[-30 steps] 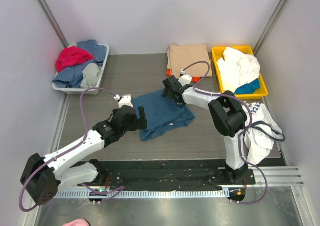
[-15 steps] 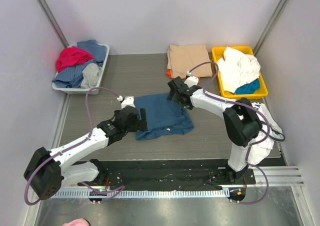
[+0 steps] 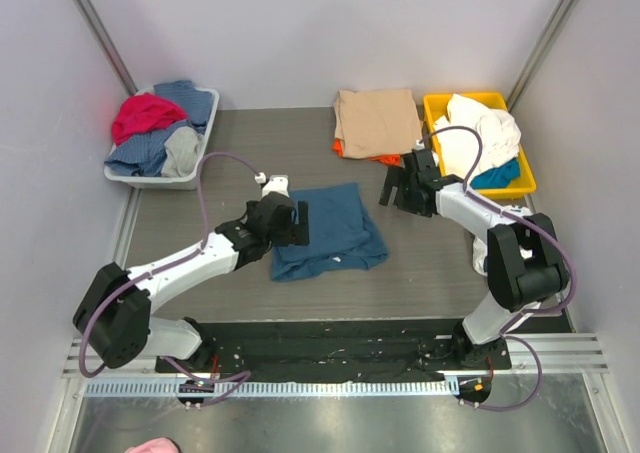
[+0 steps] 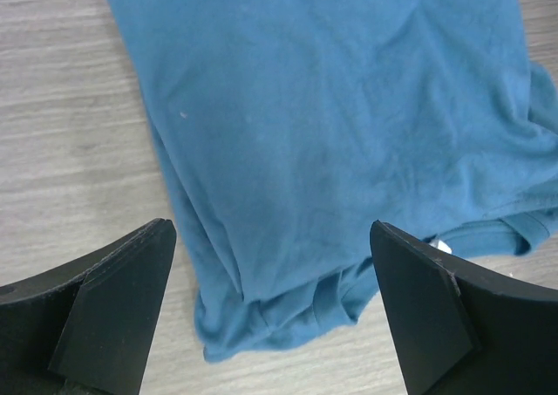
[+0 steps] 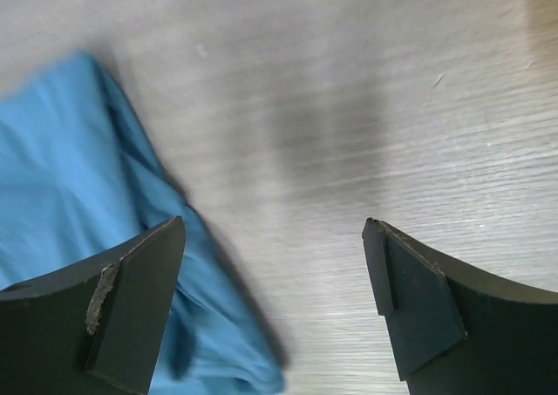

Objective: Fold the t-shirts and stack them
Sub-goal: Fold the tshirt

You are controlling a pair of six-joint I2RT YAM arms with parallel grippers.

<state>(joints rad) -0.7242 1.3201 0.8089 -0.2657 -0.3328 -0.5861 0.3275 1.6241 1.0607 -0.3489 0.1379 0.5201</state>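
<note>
Dark teal-blue cotton t-shirt [image 3: 330, 231] lies at mid-table, folded into a rough rectangle; far edge straight, near edge bunched, with loose folds and a small white tag showing. Tan-beige folded t-shirt [image 3: 375, 121] sits at the far edge of the table, well apart from the teal one, stacked on an orange t-shirt [image 3: 384, 158] of which only a sliver shows along its near side. Left gripper [image 3: 299, 223] hangs over the teal shirt's left edge, fingers spread wide, nothing between them. Right gripper [image 3: 392, 189] is off the cloth, above bare grey wood-grain table [image 3: 250, 163] just right of the shirt's far right corner, fingers also wide and empty. Yellow plastic bin [image 3: 432, 108] of white and teal garments stands beside the tan shirt; grey bin [image 3: 205, 123] of red, blue and grey clothes at far left.
</note>
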